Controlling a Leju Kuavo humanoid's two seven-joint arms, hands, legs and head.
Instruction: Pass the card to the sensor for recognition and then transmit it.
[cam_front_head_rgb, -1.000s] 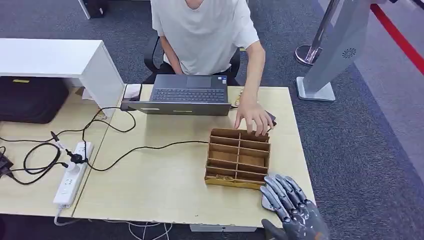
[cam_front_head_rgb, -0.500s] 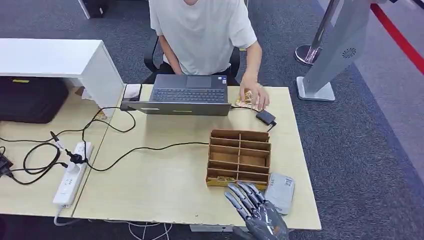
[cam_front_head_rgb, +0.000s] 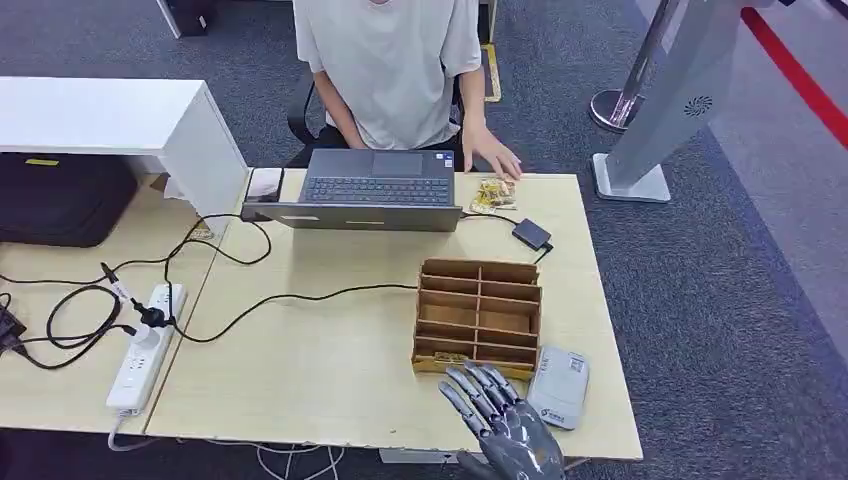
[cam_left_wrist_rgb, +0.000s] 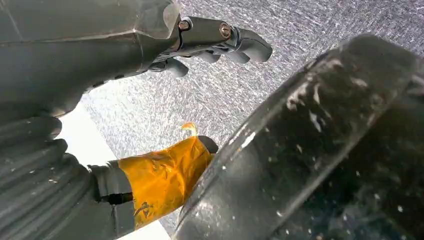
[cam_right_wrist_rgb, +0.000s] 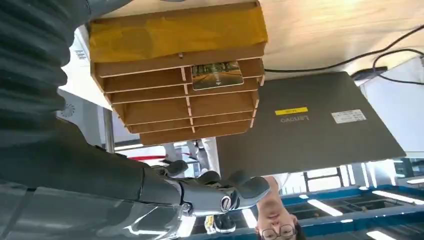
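The right hand (cam_front_head_rgb: 497, 420) has slid leftward along the desk's near edge since a second ago and now hovers, fingers spread and holding nothing, just in front of the wooden slotted organizer (cam_front_head_rgb: 478, 315). That uncovered the grey card reader (cam_front_head_rgb: 559, 386) lying just right of it. The card (cam_right_wrist_rgb: 217, 74) sits in the organizer's nearest row, so a reach for it looks imminent. Farther back, the person's hand (cam_front_head_rgb: 493, 160) has withdrawn past the laptop (cam_front_head_rgb: 372, 188). The left hand (cam_left_wrist_rgb: 220, 42) hangs over the carpet, fingers loosely curled, empty.

Desk (cam_front_head_rgb: 330, 380) w/ laptop (cam_front_head_rgb: 375, 190), organizer (cam_front_head_rgb: 478, 315), sensor (cam_front_head_rgb: 560, 385), power strip (cam_front_head_rgb: 145, 345).
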